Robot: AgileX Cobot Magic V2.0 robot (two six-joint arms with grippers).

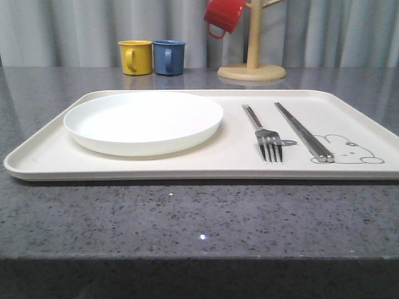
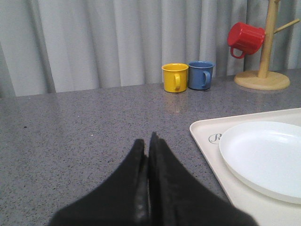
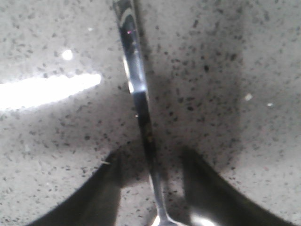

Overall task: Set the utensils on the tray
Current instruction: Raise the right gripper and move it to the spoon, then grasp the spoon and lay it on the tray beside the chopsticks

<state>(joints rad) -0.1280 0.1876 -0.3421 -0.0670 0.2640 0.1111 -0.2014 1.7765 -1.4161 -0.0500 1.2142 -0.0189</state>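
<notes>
A cream tray (image 1: 187,165) is sitting at centre frame on the speckled grey table (image 1: 187,218), carrying a white plate (image 1: 143,121) on its left half and a fork (image 1: 265,138) and chopsticks (image 1: 303,132) to the right, beside a rabbit drawing (image 1: 349,149). No lettering is legible. In the left wrist view, the left gripper (image 2: 147,150) is hovering over bare table, fingers pressed together on nothing. The right gripper (image 3: 153,165) is standing spread, a spoon (image 3: 138,103) handle lying between its fingers.
</notes>
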